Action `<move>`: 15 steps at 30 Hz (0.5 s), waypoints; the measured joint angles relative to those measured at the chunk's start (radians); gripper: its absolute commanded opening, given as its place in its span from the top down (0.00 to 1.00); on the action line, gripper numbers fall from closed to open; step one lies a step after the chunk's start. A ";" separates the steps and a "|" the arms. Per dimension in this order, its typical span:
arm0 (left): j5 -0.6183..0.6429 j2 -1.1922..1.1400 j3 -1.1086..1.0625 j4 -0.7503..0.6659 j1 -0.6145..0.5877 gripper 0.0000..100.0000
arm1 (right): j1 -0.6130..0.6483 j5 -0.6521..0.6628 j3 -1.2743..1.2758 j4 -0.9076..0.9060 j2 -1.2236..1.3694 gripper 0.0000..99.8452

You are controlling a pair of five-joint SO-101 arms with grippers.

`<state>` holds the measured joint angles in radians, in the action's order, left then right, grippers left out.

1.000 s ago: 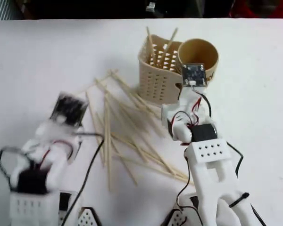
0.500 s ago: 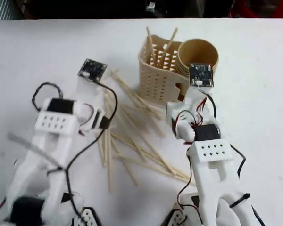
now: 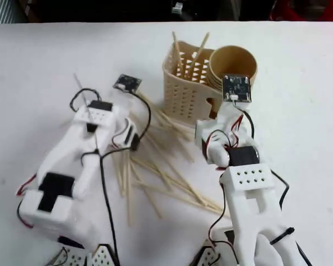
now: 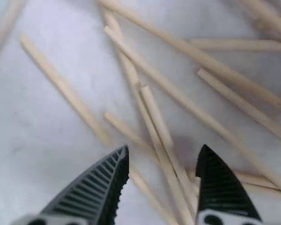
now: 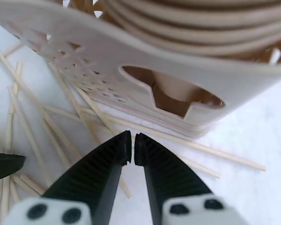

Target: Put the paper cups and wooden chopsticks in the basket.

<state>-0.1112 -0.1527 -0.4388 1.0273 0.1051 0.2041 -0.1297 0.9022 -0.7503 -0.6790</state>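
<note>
Several wooden chopsticks [image 3: 155, 166] lie scattered on the white table between the arms. My left gripper [image 4: 161, 161] hangs open just above them, with a pair of chopsticks [image 4: 154, 126] running between its fingers. The beige perforated basket [image 3: 183, 94] stands at the back, with a stack of paper cups [image 3: 233, 64] in its right half and a few chopsticks [image 3: 177, 52] upright in its left half. My right gripper [image 5: 132, 140] is shut and empty, its tips close to the basket's wall [image 5: 145, 61] below the handle cut-out. The cups [image 5: 201, 16] rise behind that wall.
The left arm [image 3: 83, 155] stretches over the left side of the pile and the right arm [image 3: 238, 166] stands in front of the basket. A dark fingertip of the other gripper [image 5: 4, 166] shows at the edge of the right wrist view. The table's far edge meets a dark background.
The left arm has swung from the near left corner forward and to the right, over the chopstick pile. The right arm shifted slightly right, then held still.
</note>
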 measured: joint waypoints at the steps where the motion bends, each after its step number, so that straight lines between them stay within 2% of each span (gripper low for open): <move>1: 0.000 -0.031 0.015 0.000 0.000 0.85 | 0.000 0.000 0.000 0.000 0.000 0.97; 7: 0.000 -0.127 0.123 0.069 0.008 0.90 | 0.000 0.000 0.000 0.000 0.000 0.97; 12: 0.002 -0.138 0.138 0.080 0.008 0.98 | 0.000 0.000 0.000 0.000 0.000 0.97; 15: 0.002 -0.140 0.138 0.080 0.008 0.98 | 0.000 0.000 0.000 0.000 0.000 0.97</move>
<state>-0.1097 -0.2923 -0.3007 1.1070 0.1128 0.2041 -0.1297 0.9022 -0.7503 -0.6790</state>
